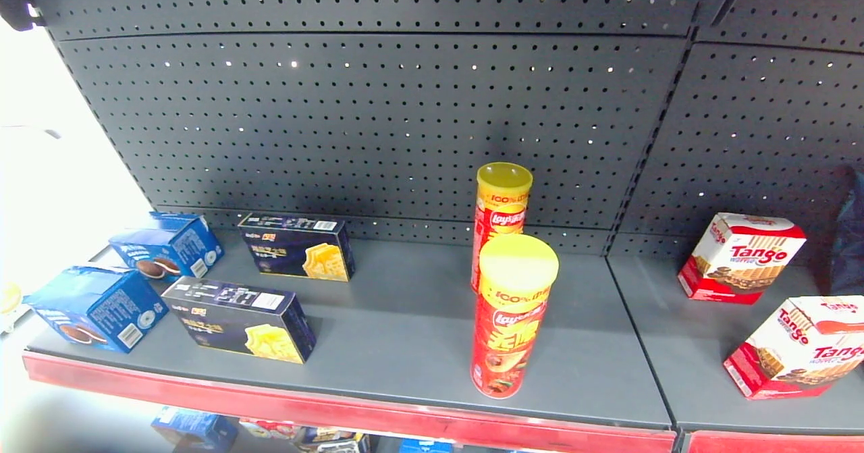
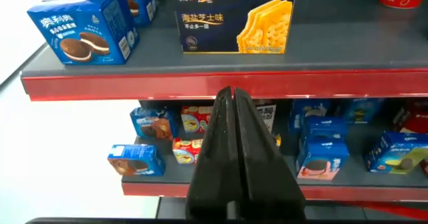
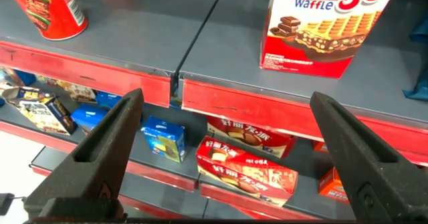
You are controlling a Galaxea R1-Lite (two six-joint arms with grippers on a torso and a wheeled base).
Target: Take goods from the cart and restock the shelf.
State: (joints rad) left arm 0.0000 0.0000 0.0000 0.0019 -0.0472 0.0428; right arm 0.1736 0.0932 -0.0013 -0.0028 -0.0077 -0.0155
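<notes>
A grey shelf [image 1: 405, 304] carries cracker boxes [image 1: 239, 318] at left, wafer boxes [image 1: 742, 257] at right and, at centre frame, a front chip can [image 1: 513, 318] upright near the red edge. The left hand [image 2: 232, 100] is clenched and empty, and the right hand [image 3: 226, 103] is spread wide and empty; both face that edge. Tall and narrow, the can would likely topple off if a rising hand clips it.

Grey shelf [image 1: 405, 325] carries boxes [image 1: 239, 319] and chip cans [image 1: 511, 318].

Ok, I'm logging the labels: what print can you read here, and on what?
"Tango", "Waffle": wafer box.
"100%": front chip can and rear chip can.
"Lay's": both cans.
Chinese print on cracker box and blue cookie box: too blurred to quote.
Lower-shelf packs: too small.
</notes>
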